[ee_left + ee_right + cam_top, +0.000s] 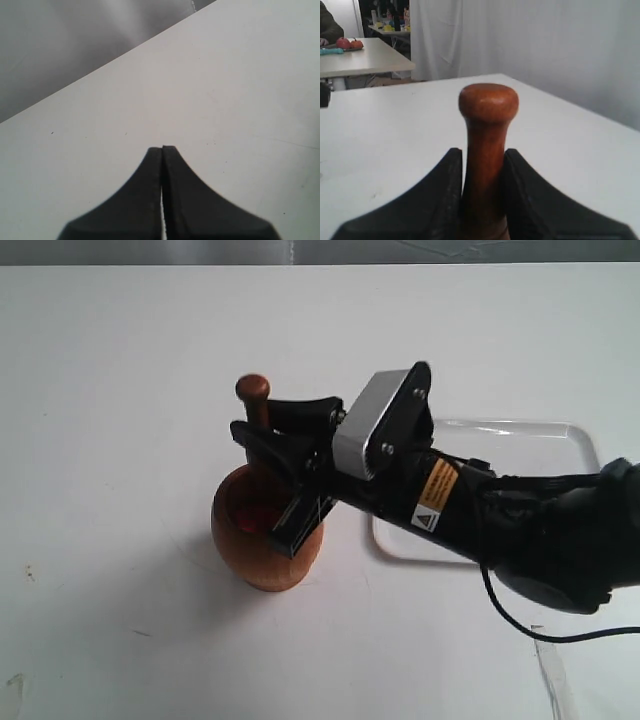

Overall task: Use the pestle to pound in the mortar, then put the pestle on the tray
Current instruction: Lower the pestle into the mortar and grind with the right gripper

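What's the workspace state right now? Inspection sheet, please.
Surface: white table, a few faint scuffs.
Job's things: wooden mortar upright, red contents inside; pestle standing in it; white tray beside it, partly hidden by the arm, nothing seen on it.
Clutter: nothing seen.
Grippers: right gripper jaws shut on the pestle below its knob; left gripper jaws shut, holding nothing, over bare table.
Cables: black cable trailing from the right arm across the table.
Surroundings: white curtain; second table with small items behind.

Lab-like workroom; white curtain (495, 35); cluttered side table (367, 62)
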Controlling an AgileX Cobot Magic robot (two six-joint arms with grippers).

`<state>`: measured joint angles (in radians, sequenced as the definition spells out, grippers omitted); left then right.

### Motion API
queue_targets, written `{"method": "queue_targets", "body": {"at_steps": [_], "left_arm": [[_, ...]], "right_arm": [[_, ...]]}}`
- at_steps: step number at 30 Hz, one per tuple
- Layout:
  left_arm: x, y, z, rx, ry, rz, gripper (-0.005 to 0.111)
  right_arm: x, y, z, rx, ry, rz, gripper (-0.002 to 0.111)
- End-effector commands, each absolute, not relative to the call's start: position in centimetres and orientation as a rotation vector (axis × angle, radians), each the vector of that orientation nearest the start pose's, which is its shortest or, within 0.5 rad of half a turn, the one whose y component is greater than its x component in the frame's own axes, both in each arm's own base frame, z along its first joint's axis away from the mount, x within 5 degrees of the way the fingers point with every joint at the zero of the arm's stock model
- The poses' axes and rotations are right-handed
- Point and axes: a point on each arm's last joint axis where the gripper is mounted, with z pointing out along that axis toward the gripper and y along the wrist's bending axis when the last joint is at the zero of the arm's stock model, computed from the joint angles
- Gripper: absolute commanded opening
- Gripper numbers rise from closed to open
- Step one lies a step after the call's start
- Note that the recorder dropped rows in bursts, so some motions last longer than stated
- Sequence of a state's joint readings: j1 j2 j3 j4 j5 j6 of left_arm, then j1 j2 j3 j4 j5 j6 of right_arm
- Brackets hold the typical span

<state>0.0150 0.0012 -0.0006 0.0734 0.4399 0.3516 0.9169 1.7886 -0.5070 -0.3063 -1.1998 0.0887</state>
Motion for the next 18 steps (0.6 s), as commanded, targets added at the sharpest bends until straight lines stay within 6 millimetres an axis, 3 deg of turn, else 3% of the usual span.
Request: {"method": "queue_targets", "body": {"at_steps": [1,4,8,12,18], "left_arm": [[5.1,0.3,17.4,0.361,1.897,0.302,0.000],[5.1,0.3,17.4,0.361,1.897,0.302,0.000],[5.1,0.3,17.4,0.361,1.897,0.302,0.000],[5.1,0.3,17.4,0.361,1.897,0.302,0.000],[5.1,0.3,17.4,0.361,1.897,0.302,0.000]], "right_arm": [[16.0,25.0,21.5,-0.881,1.177,0.906,0.000],[15.9,24.9,23.0,-0.926,1.195,0.865,0.000],[16.1,25.1,21.6,-0.959,1.305,0.871,0.000],[16.1,26.0,18.8,-0.993,1.373,0.936,0.000],[15.8,27.1,12.8,-1.052,1.529,0.954,0.000]]}}
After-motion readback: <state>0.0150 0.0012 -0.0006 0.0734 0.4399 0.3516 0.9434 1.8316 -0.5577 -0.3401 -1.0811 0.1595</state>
